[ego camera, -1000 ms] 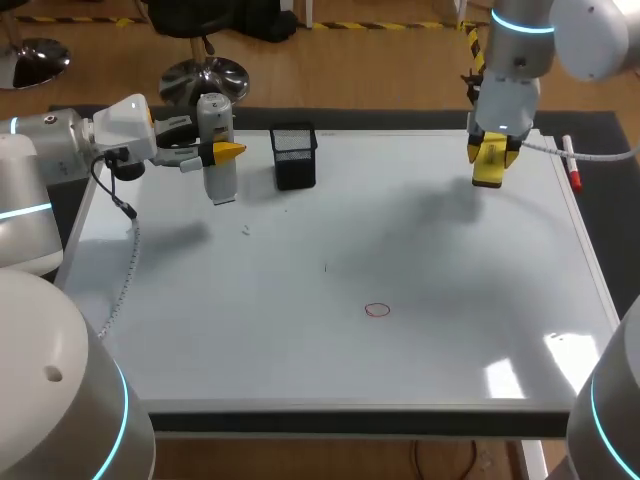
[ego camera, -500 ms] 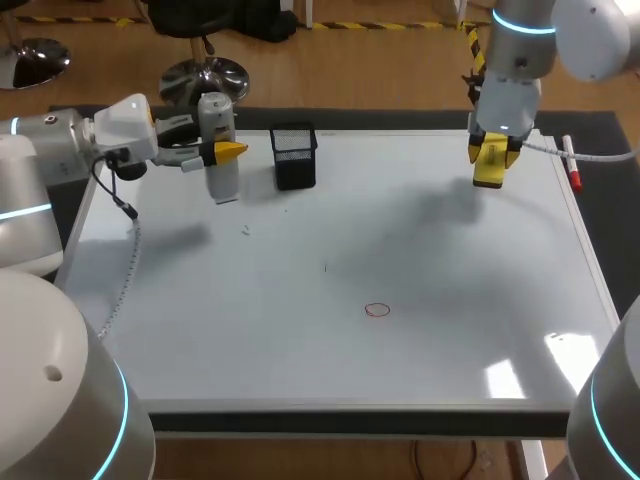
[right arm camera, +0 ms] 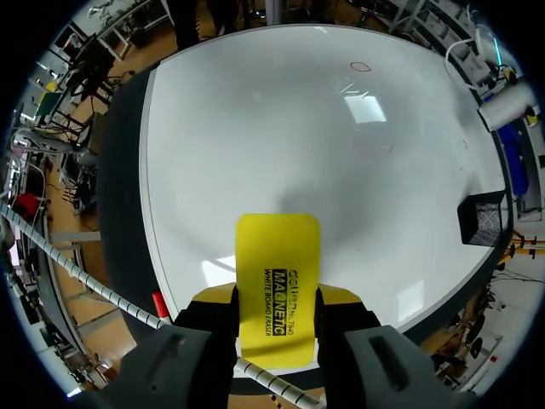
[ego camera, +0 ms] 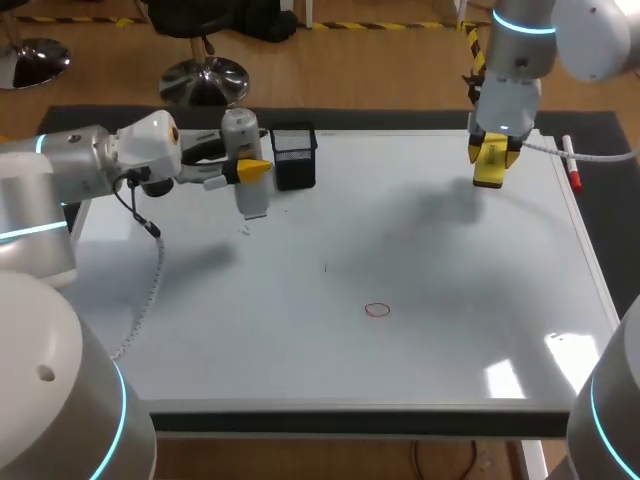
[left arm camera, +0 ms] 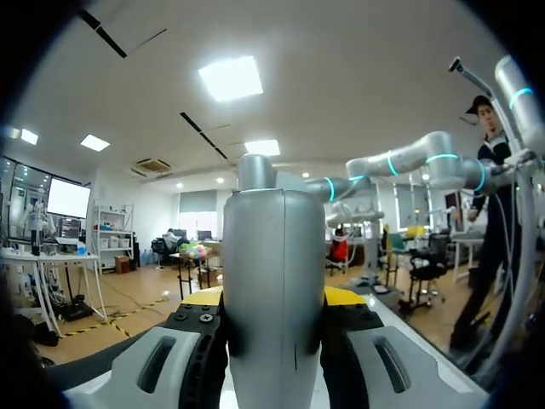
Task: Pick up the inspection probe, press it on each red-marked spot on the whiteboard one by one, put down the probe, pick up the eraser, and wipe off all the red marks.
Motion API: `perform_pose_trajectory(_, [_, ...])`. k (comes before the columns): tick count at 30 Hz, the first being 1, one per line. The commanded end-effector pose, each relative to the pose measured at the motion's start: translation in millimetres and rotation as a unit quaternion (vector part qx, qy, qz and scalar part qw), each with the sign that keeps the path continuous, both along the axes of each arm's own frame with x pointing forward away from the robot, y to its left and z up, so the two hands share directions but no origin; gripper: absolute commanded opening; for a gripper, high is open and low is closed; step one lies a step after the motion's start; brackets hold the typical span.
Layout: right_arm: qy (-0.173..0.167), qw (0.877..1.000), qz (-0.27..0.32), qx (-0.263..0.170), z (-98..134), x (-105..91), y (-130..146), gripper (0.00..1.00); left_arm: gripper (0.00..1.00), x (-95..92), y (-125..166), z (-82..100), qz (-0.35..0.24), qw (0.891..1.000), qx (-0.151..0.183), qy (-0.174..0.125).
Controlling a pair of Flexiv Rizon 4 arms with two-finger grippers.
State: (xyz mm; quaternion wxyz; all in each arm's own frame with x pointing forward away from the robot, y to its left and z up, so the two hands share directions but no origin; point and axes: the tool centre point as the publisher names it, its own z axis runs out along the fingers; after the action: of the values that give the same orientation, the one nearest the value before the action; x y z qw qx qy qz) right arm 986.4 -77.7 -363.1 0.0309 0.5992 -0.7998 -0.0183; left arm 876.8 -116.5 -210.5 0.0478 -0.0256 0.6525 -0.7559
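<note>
One red mark [ego camera: 377,310] shows on the whiteboard [ego camera: 450,330], a small ring toward the middle of its near edge, well apart from both arms. The left fingers [ego camera: 256,168] grip the probe [ego camera: 246,190] across its middle, a yellow tip on each side. They hold it over the far left part of the whiteboard, just beside the mesh holder [ego camera: 294,156]. The right fingers [right arm camera: 339,296] are clamped on the eraser [right arm camera: 278,290] above the far right corner, near a marker [ego camera: 571,167] lying along the right edge.

Likely troubles:
- **Holder:** the probe hangs so near the holder that any drift sideways on the way to the mark could knock it over.
- **Aim:** the mark is small, so a press could land beside it.
- **Slant:** a slanted press could make the smooth grey body slip in the grip, or skid and smear the ring.
- **Cable:** the left arm's cable [ego camera: 157,262] droops over the whiteboard and may drag across it on a long reach.
- **Arms:** with the eraser already held, both arms heading for the one mark could collide.

The probe stands near upright, its long axis roughly vertical. Its rounded cap is up and its working end points down at the whiteboard, leaning slightly. Its shadow falls off to the left, so it appears clear of the surface. The eraser's long axis runs along the right fingers, pointing down at the whiteboard.
</note>
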Motion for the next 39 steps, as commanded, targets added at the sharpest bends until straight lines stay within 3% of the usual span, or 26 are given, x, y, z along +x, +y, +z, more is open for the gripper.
perform_pose_trajectory(1, [-0.001, 1.0, 0.001, -0.001, 1.1, -0.2, -1.0, 0.0, 0.0, 1.6, -25.0, 3.2, -0.036, 0.999, 0.0, 0.0])
perform_pose_trajectory(20, [-0.001, 1.0, 0.001, -0.001, 1.1, -0.2, -1.0, 0.0, 0.0, -44.5, -104.5, -13.8, -0.161, 0.986, -0.023, 0.034])
perform_pose_trajectory(39, [-0.001, 1.0, 0.001, -0.001, 1.1, -0.2, -1.0, 0.0, 0.0, -91.9, -142.6, -24.8, -0.246, 0.967, -0.027, 0.052])
